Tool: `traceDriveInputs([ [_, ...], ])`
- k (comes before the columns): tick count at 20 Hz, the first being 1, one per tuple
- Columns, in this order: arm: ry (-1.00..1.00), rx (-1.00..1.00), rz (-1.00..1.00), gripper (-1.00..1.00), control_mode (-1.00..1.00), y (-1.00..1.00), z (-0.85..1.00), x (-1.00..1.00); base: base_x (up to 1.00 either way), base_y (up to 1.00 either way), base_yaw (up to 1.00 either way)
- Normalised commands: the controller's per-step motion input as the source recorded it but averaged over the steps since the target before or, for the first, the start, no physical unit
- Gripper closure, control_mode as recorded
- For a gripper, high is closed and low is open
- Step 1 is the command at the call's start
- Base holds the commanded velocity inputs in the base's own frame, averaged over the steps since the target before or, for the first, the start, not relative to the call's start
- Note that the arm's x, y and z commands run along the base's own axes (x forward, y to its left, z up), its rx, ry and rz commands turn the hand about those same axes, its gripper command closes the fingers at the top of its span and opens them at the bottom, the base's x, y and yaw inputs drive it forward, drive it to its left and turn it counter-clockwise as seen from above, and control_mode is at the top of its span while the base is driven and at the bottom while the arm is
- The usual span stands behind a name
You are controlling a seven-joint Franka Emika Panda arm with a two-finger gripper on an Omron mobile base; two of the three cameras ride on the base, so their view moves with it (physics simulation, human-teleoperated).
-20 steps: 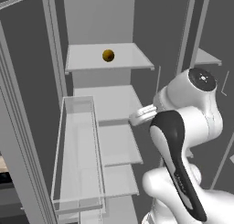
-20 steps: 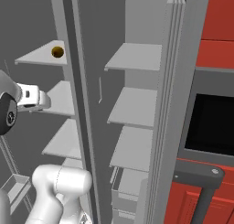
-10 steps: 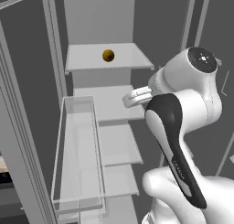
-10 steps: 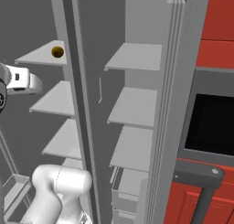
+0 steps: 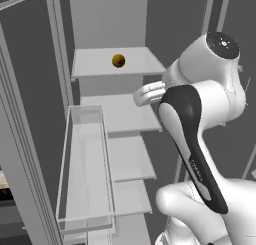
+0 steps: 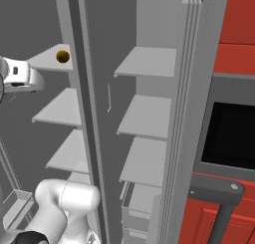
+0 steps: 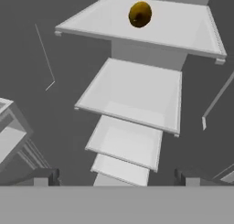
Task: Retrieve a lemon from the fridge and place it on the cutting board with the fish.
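The fridge [image 5: 122,116] stands open, with pale grey shelves stacked inside. The lemon [image 5: 118,60], a small ochre ball, rests alone on the top shelf; it also appears as the lemon [image 6: 63,56] and the lemon [image 7: 140,13]. My gripper [image 5: 141,95] hovers in front of the second shelf, below and to the right of the lemon and well apart from it. In the hand view the gripper [image 7: 116,176] is open, its two dark fingertips [image 7: 45,176] wide apart with nothing between them. The cutting board and the fish are out of view.
A clear bin [image 5: 85,159] hangs on the open left door, close to my arm's left side. The right fridge half has more bare shelves [image 6: 149,113]. Beyond its door edge are red cabinets [image 6: 239,29] and a black oven window [image 6: 231,136].
The hand has risen from about the third shelf's height to just under the top shelf. The lemon has not moved and the jaws have stayed wide.
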Motion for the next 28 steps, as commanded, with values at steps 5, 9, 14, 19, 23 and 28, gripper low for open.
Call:
traceDriveInputs([
  [5, -0.12, 0.01, 0.00, -1.00, -1.00, 0.00, 0.11, 0.29, 0.00, 0.00, 0.00],
  [9, -0.27, 0.00, 0.00, -1.00, -1.00, 0.00, 0.21, 0.18, 0.00, 0.00, 0.00],
  [14, -0.26, 0.00, 0.00, -1.00, -1.00, 0.00, 0.23, 0.13, 0.00, 0.00, 0.00],
  [19, -0.03, 0.00, 0.00, -1.00, -1.00, 0.00, 0.37, 0.01, 0.00, 0.00, 0.00],
  [23, 0.01, 0.00, -0.08, -1.00, -1.00, -0.01, 0.34, 0.04, 0.00, 0.00, 0.00],
  [28, 0.01, 0.00, -0.09, -1.00, -1.00, -0.01, 0.09, 0.13, 0.00, 0.00, 0.00],
])
